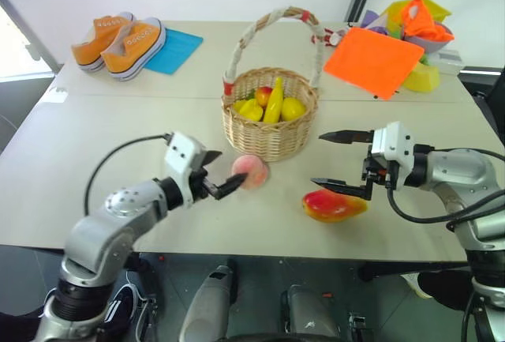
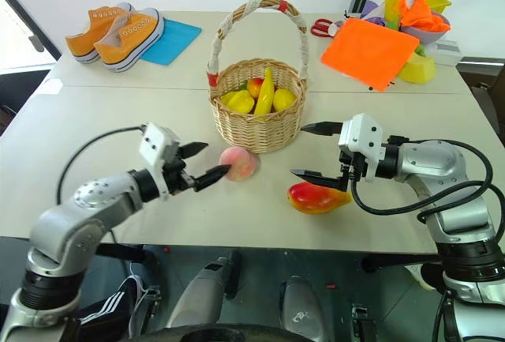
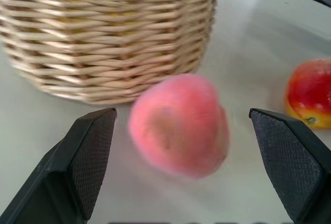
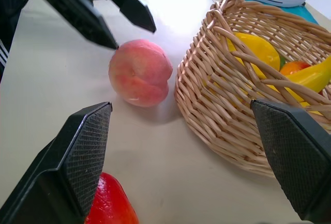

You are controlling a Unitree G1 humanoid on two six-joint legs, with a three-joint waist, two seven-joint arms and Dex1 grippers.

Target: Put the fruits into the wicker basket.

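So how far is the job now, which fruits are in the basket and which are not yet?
Done: the banana stands in the wicker basket among other yellow fruits. In hand: nothing is gripped; the left gripper sits at the peach on the table, jaws open. Left: the peach and the mango, which lies beside the open right gripper, both outside the basket.

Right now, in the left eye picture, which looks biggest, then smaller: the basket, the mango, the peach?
1. Basket, biggest by far.
2. Mango.
3. Peach, smallest.
The mango sits a bit nearer the camera, but it still looks longer than the peach.
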